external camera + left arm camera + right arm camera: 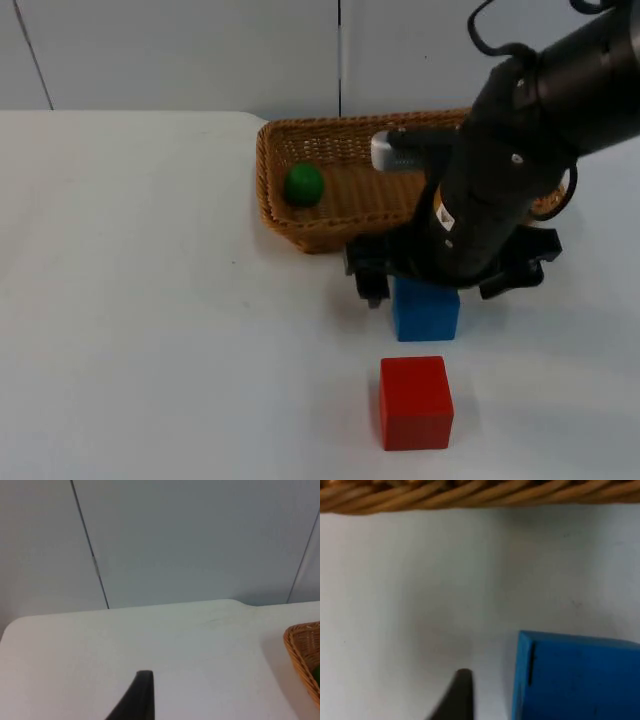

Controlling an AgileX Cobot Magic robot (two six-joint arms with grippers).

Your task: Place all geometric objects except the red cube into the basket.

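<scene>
White table top (150, 300) runs back to a grey partition wall (180, 50), and over its right half my right gripper (445, 285) hangs low above the blue cube (426, 312), just on the near side of the wicker basket (300, 232). From above my own arm covers the fingers, so I cannot tell whether they are spread or drawn together; in my right wrist view one black fingertip (457, 695) stands just beside the blue cube's (575, 677) side face with a strip of bare table between them, and whether any pad touches the cube I cannot tell. Past the fingertip the woven rim of the basket (470, 495) crosses the table. The blue cube sits on the table, outside the basket and close to its near wall. Nearer still, a short way off, the red cube (415, 402) stands by itself on the table. Inside the basket, toward its left end, lies a green ball (303, 184). My left gripper (137, 700) waits above the left part of the table, facing the partition wall; one black fingertip shows there, and I cannot tell how wide it stands.
</scene>
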